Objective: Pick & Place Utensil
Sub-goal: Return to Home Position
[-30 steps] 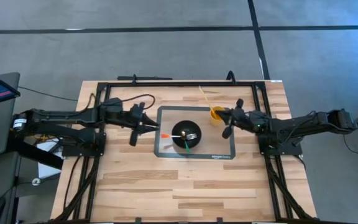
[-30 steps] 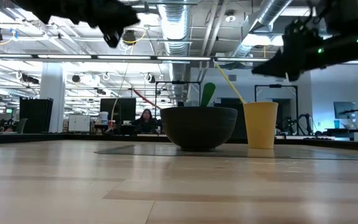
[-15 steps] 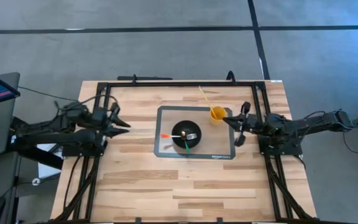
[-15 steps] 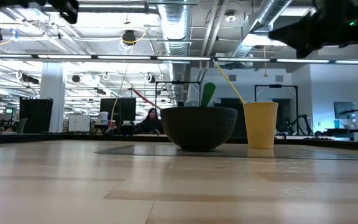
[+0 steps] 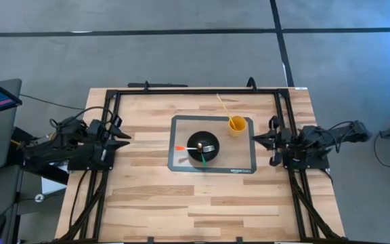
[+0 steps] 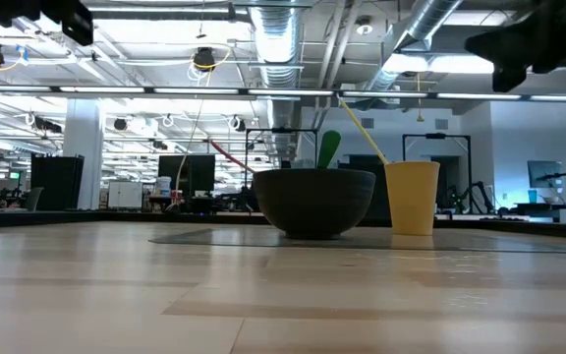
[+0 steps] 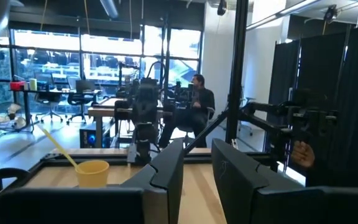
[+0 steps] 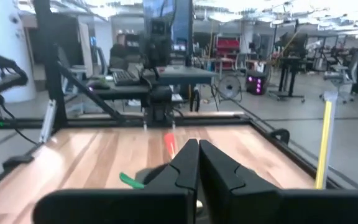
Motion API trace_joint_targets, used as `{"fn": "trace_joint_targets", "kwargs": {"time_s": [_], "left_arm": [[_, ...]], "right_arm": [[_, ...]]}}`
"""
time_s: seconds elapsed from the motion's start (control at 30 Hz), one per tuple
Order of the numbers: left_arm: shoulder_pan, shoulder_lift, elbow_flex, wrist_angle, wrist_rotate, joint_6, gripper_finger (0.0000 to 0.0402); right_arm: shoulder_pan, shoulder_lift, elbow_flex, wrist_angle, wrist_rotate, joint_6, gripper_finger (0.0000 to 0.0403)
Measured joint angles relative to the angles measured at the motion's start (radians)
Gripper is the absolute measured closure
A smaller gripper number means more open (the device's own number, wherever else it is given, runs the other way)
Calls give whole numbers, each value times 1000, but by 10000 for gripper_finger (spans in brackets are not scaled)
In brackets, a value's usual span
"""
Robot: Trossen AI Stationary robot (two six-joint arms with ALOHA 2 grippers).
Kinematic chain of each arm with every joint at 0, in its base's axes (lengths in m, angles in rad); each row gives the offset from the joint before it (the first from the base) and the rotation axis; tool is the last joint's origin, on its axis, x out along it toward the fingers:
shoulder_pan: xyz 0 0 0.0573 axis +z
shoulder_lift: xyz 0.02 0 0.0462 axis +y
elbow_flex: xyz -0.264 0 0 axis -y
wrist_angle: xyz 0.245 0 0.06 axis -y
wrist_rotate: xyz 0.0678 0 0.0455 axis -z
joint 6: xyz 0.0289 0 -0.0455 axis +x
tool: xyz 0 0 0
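A dark bowl (image 5: pixel 196 150) (image 6: pixel 312 200) stands on a grey mat (image 5: pixel 244 165). It holds a silver fork (image 5: pixel 209 148) with an orange handle and a green-handled spoon that lean on its rim. A yellow cup (image 5: pixel 236 125) (image 6: pixel 411 197) (image 7: pixel 92 173) beside it holds a long yellow stick (image 5: pixel 223 105). My left gripper (image 5: pixel 127 136) (image 7: pixel 197 158) hovers near the table's left edge, fingers a little apart, holding nothing. My right gripper (image 5: pixel 254 140) (image 8: pixel 198 152) hovers at the mat's right edge, shut and empty.
A black metal frame (image 5: pixel 195 90) runs along the table's far side and down both flanks under the arms. Bare wood (image 5: pixel 195 203) stretches between the mat and the near edge. A person (image 7: pixel 199 99) sits at a desk in the room beyond the table.
Both arms have drawn back from the bowl and cup. The left gripper moved from beside the orange tip toward the table's left edge; the right gripper moved from beside the cup toward the right edge. The bowl, utensils and cup stayed where they were.
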Motion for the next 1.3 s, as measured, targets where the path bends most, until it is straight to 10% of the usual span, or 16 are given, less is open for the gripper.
{"fn": "trace_joint_targets", "kwargs": {"time_s": [1.3], "left_arm": [[0, -13, -318, 281, -117, -34, 317]], "right_arm": [[15, -150, -81, -78, 39, -101, 397]]}}
